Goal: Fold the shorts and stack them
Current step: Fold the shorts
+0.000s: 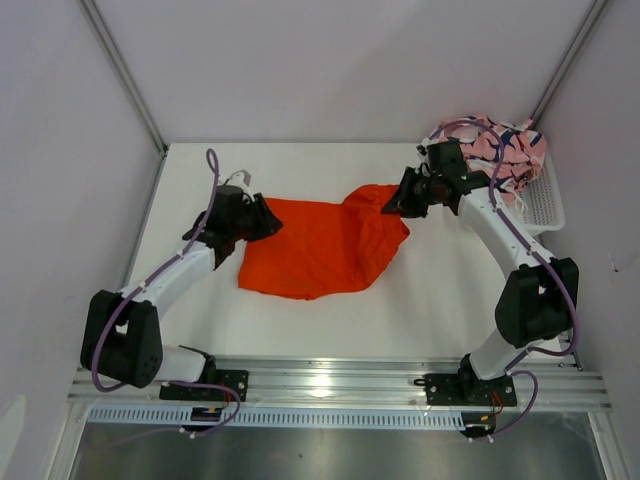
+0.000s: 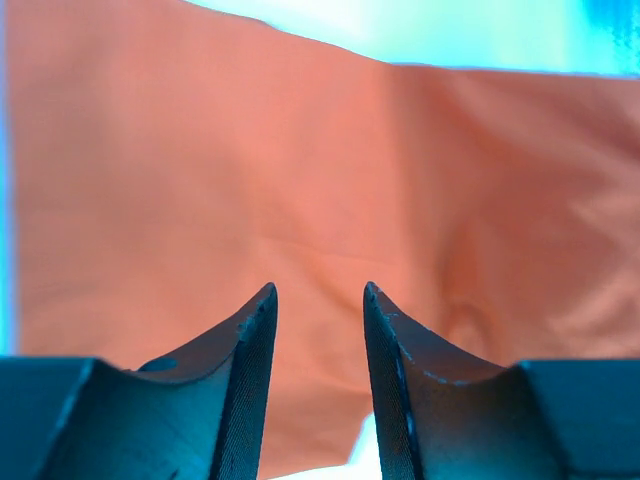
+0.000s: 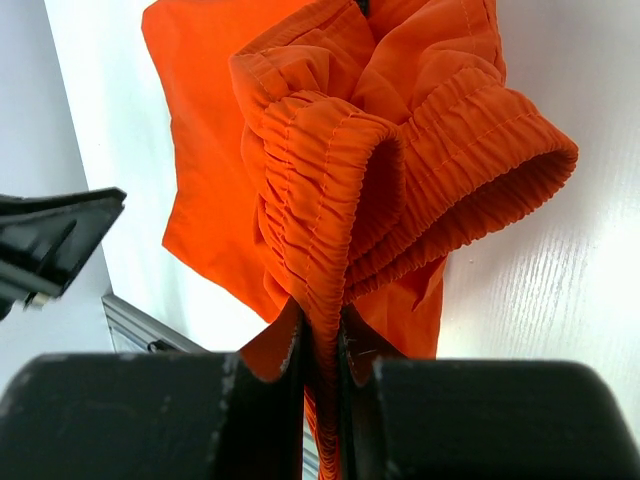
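Observation:
The orange shorts (image 1: 325, 245) lie spread on the white table, with their right end bunched and lifted. My right gripper (image 1: 392, 205) is shut on the gathered elastic waistband (image 3: 330, 180), which is pinched between its fingers (image 3: 322, 335). My left gripper (image 1: 268, 222) hovers at the shorts' left edge. Its jaws stand apart over the orange fabric (image 2: 300, 180), and nothing is caught between the fingertips (image 2: 320, 290). The pink printed shorts (image 1: 495, 148) sit heaped in the basket at the back right.
A white mesh basket (image 1: 545, 205) stands against the right wall behind my right arm. Grey walls close in the table on three sides. A metal rail (image 1: 330, 380) runs along the near edge.

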